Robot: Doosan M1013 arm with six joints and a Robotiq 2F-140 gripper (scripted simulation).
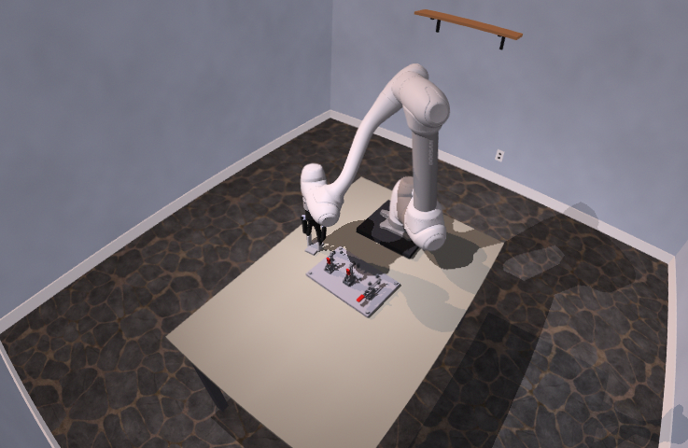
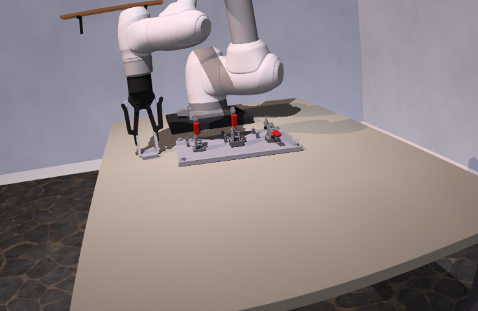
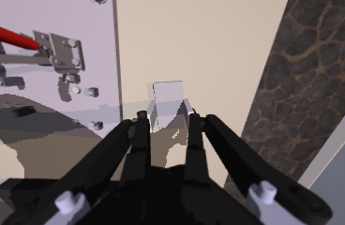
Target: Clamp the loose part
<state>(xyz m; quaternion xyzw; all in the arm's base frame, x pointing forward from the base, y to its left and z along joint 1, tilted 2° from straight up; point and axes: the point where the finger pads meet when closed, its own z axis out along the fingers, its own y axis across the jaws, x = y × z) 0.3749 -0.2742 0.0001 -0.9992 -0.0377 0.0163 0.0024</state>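
We have the hand (image 1: 313, 246) (image 2: 148, 153) (image 3: 170, 106) clamped on the loose part (image 1: 311, 251) (image 2: 150, 156) (image 3: 168, 91), a fingertip against each of two opposite sides, low at the bench (image 1: 259, 327) (image 2: 246, 219) (image 3: 180, 37) and just beside the fixture plate (image 1: 333, 287) (image 2: 217, 157) (image 3: 97, 42), outside its nests. On the plate, we see two red handles upright, the nearest one (image 1: 329, 260) (image 2: 196, 128) (image 3: 16, 37) and the middle one (image 1: 348, 271) (image 2: 234, 120), while the far one (image 1: 360, 298) (image 2: 276, 133) lies low.

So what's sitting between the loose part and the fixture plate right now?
Just a narrow, bare strip of table top, partly shaded, separates the loose part from the fixture plate; the wrist view shows it.
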